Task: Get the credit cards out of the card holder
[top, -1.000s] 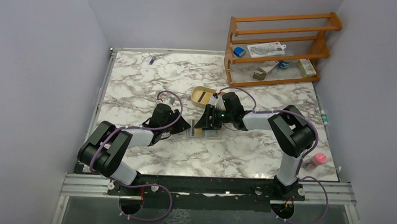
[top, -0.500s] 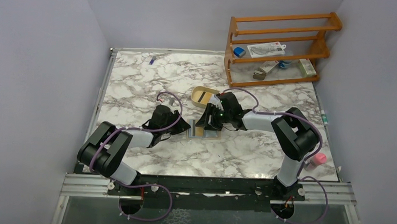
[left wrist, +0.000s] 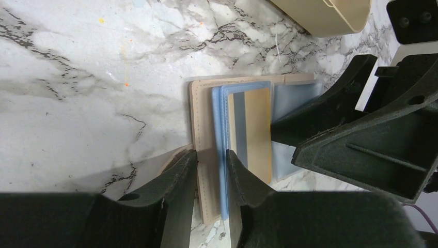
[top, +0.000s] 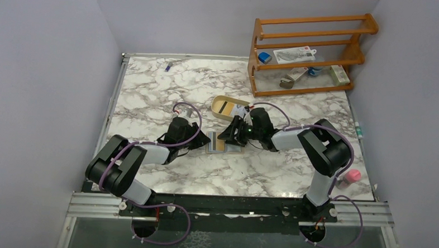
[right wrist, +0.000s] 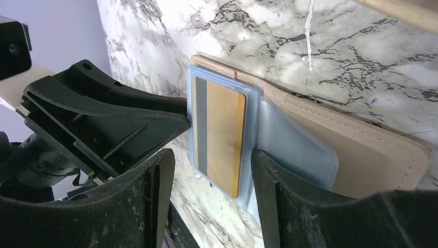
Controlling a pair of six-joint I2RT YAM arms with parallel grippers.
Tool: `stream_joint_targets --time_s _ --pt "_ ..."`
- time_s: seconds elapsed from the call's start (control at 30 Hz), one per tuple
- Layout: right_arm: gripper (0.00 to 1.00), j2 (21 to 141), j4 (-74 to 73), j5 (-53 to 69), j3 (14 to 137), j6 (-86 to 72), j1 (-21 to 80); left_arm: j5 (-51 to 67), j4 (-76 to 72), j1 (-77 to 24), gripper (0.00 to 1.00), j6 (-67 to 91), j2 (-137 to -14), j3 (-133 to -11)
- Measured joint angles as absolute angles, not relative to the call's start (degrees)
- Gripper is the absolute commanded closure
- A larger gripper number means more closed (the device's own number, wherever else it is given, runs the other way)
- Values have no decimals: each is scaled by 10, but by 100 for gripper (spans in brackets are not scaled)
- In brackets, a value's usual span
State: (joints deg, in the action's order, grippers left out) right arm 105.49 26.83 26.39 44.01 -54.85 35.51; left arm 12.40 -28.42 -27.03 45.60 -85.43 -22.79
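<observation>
Left fingers (left wrist: 175,181) pinch the card holder (left wrist: 202,113) at 9 o'clock; right fingers (right wrist: 155,201), spread, straddle a credit card (right wrist: 222,134) not yet out.

No writing can be read on anything.

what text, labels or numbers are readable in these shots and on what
No text is readable anywhere.
Card in the open card holder: gold face with a dark stripe, no print showing.
Packets on the wooden rack: print too small to read.
</observation>
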Motion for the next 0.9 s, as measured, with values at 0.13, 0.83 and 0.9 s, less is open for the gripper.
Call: stream_joint_targets --time_s 0.13,0.83,0.9 --pt "38 1048 288 252 425 -545 357 123 -286 -271 71 456 -854 -227" --pt "39 1051 373 258 389 -532 362 122 -287 -271 71 456 -854 -227" --pt "39 1060 389 268 389 -539 360 122 -287 -271 71 456 -854 -227"
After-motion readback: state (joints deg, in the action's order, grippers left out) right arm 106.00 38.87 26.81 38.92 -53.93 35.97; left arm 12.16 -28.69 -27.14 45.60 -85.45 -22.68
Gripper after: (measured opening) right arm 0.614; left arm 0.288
